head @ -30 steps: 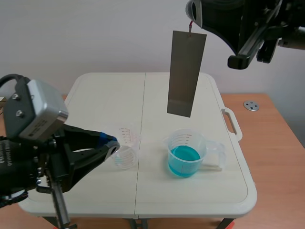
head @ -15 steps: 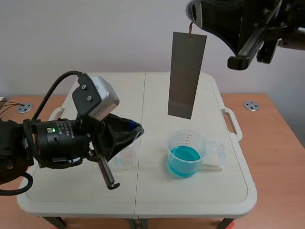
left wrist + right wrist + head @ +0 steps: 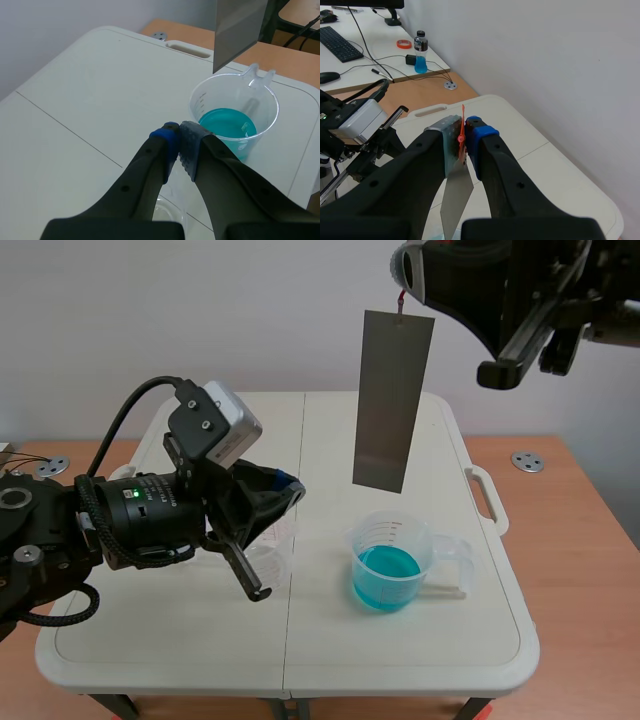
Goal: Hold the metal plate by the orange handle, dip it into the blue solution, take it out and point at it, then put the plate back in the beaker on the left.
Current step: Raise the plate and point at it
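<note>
The right gripper (image 3: pixel 463 136) is clamped on the orange handle (image 3: pixel 462 117), and the metal plate (image 3: pixel 392 400) hangs from it in the air above the beaker of blue solution (image 3: pixel 390 562), its upper end cut off in the left wrist view. The left gripper (image 3: pixel 178 142), fingers pressed together on nothing, hides much of the empty beaker (image 3: pixel 278 555) beside it.

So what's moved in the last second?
The left gripper sank a little and moved across by the empty beaker, fingers shut. The right gripper kept the plate hanging above the beaker of blue solution; both beakers stayed put.
</note>
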Action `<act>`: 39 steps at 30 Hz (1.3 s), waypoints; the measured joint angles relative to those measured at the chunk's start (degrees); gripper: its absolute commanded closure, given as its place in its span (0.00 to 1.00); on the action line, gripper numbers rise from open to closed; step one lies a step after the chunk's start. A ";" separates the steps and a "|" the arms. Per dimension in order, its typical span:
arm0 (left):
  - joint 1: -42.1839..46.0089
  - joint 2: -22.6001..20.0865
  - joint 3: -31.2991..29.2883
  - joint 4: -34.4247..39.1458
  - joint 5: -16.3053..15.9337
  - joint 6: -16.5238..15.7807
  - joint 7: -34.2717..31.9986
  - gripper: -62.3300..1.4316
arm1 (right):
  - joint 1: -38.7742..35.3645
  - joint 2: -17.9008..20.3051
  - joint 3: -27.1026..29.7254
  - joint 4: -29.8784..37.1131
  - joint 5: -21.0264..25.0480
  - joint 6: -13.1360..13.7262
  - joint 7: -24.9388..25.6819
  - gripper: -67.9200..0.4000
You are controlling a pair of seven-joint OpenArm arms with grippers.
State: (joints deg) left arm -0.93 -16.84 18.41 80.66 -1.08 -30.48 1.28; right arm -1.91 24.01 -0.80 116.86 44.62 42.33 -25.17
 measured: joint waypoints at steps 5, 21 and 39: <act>0.00 0.00 0.00 0.00 0.00 0.00 -1.11 0.95 | 0.00 0.00 0.00 0.00 0.00 0.00 -0.31 0.98; 7.58 -3.74 -7.85 4.66 -1.99 0.02 -2.78 0.95 | 0.00 0.00 0.00 0.00 0.00 -0.02 -0.44 0.98; 58.03 -12.04 -40.54 14.73 -2.36 0.07 -14.43 0.95 | 0.26 0.00 -0.52 0.00 0.00 -0.02 1.33 0.98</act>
State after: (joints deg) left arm 57.10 -28.88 -22.13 95.39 -3.44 -30.41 -13.15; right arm -1.65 24.01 -1.32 116.86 44.62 42.30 -23.83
